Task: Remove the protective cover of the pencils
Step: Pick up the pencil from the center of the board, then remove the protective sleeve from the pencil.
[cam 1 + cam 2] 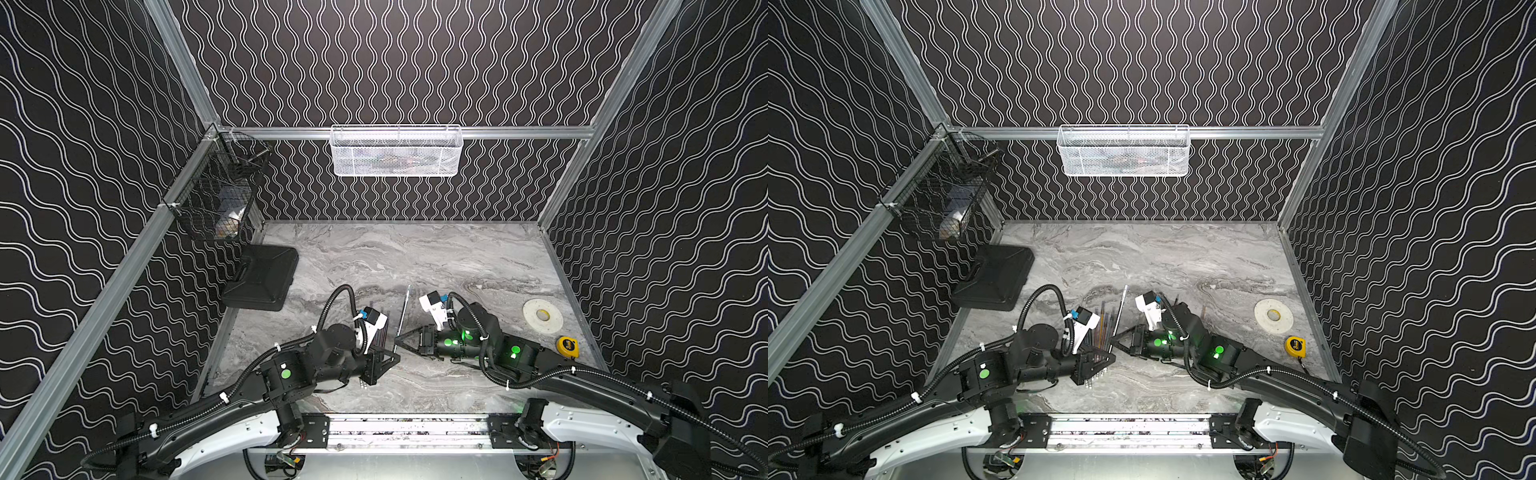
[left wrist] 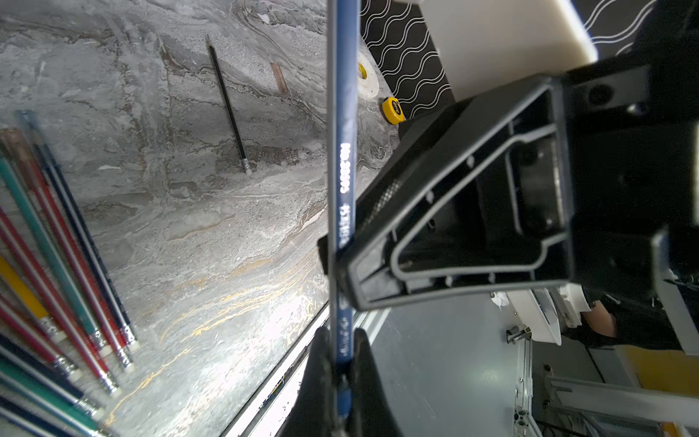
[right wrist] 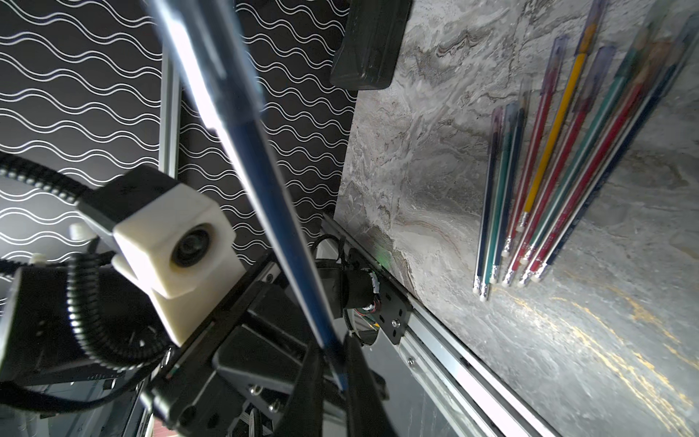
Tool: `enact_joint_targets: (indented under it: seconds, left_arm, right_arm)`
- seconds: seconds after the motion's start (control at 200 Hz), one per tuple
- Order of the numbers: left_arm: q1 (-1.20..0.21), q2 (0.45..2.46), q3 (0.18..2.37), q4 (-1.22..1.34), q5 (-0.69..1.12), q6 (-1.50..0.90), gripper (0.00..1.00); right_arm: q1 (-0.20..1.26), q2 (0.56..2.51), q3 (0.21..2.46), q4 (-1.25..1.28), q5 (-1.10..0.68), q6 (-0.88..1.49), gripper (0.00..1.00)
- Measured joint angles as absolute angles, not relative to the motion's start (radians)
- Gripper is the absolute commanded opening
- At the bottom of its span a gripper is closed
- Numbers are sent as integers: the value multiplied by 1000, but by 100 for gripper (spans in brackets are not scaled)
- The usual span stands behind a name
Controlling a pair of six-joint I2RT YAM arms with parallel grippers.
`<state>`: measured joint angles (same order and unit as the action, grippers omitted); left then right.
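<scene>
The left tool is clamped tight on the near end of a blue pencil, held off the tabletop and pointing away from the robot. The right tool has its jaws on either side of the same pencil, just beside that grip; whether they press on it cannot be told. Both arms lie low, bent inward, with the tool tips meeting over the near middle. The other pencils lie side by side beneath the left wrist, and one black pencil lies well apart.
</scene>
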<state>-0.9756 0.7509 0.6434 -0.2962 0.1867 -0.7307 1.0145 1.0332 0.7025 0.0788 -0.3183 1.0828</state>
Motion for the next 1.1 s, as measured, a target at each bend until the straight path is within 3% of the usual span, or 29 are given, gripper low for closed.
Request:
enact_joint_targets:
  seconds: [0.06, 0.57, 0.806, 1.101]
  left_arm:
    - [-976, 751, 647, -300, 185, -730, 0]
    - [-975, 833, 962, -759, 44, -492, 0]
    - [-975, 825, 918, -831, 207, -427, 0]
    - [-968, 825, 908, -823, 276, -416, 0]
  right_arm:
    - [1015, 1013, 721, 42, -307, 1079, 36]
    - [1015, 818, 1010, -692, 101, 880, 37]
    - [1014, 688, 883, -765, 147, 847, 37]
    - [1014, 794, 872, -797, 211, 811, 38]
